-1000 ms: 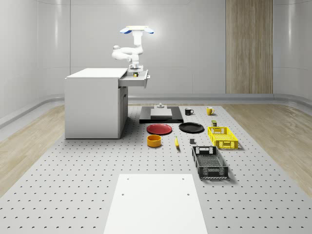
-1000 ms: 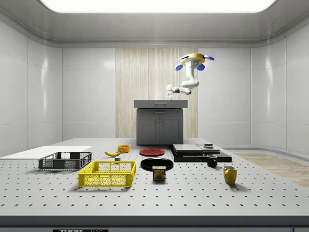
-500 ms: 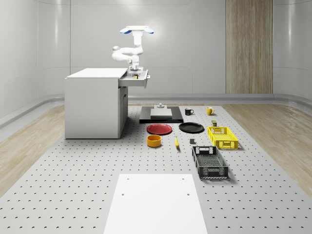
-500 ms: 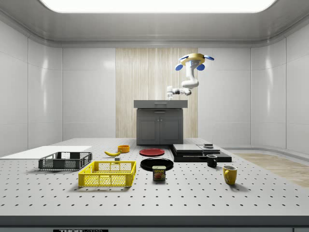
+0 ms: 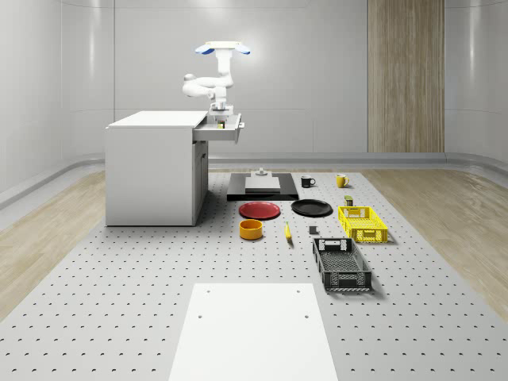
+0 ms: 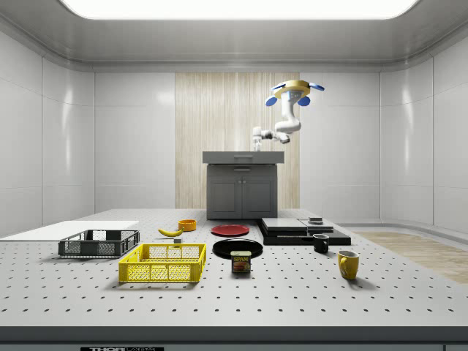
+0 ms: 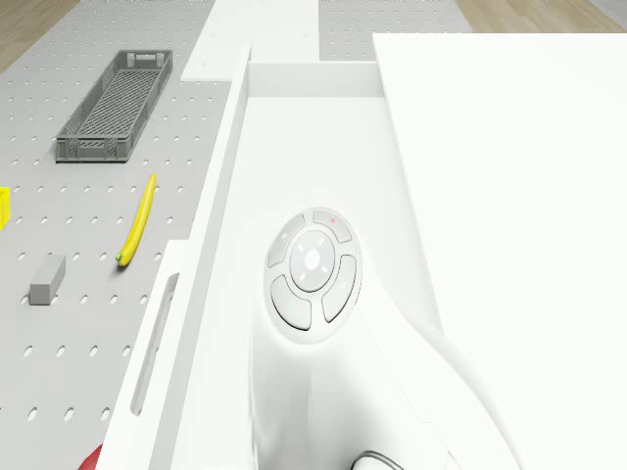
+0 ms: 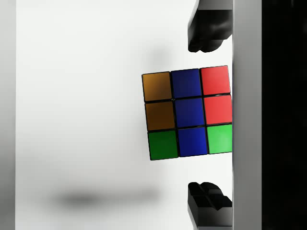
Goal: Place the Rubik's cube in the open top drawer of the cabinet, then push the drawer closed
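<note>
The Rubik's cube (image 8: 188, 112) lies on the white floor of the cabinet's open top drawer (image 5: 223, 132), close against one drawer wall. My gripper (image 8: 207, 117) is directly above it, open, with its dark fingers (image 8: 207, 28) standing clear of the cube on either side. The drone (image 5: 223, 49) hovers over the pulled-out drawer, beside the white cabinet (image 5: 151, 167). Its arm reaches down and holds the gripper (image 5: 218, 111) just over the drawer. In the side view the gripper (image 6: 257, 137) hangs above the cabinet top (image 6: 243, 156). The arm's wrist (image 7: 313, 269) hides part of the drawer floor (image 7: 294, 147).
On the table in front of the cabinet are a red plate (image 5: 259, 209), a black plate (image 5: 311, 208), an orange bowl (image 5: 251, 229), a banana (image 5: 287, 232), a yellow crate (image 5: 362, 223) and a dark crate (image 5: 341, 264). A black platform (image 5: 262, 186) lies below the drawer.
The gripper has risen a little above the drawer, while the drone has stayed at about the same height. The cube stays in the drawer.
</note>
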Motion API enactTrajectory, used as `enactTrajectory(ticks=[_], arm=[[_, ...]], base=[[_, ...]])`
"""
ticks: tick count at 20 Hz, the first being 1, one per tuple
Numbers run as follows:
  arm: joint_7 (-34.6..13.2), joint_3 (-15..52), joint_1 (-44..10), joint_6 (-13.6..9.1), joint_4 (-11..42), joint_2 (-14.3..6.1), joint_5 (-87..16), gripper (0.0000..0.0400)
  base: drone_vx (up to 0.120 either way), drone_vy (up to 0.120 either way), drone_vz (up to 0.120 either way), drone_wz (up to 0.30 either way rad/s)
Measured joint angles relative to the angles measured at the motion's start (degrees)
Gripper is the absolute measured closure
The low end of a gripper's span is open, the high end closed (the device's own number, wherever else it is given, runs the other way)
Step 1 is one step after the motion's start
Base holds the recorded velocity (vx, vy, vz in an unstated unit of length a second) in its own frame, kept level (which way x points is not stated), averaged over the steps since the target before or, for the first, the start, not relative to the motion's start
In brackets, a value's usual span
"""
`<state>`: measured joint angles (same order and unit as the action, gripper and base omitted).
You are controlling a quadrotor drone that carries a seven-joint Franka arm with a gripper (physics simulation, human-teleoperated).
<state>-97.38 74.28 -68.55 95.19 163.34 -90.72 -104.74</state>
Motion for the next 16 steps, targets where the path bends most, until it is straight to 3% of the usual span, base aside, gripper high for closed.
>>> enactTrajectory(ticks=[8, 16], arm=[[0.0, 2.5, 0.5, -1.1, 0.6, 0.3, 2.3, 0.0], [0.0, 3.0, 0.6, -1.4, 0.7, 0.4, 2.7, 0.0]], base=[[0.0, 0.12, 0.115, 0.0], [0.0, 0.12, 0.0, 0.0]])
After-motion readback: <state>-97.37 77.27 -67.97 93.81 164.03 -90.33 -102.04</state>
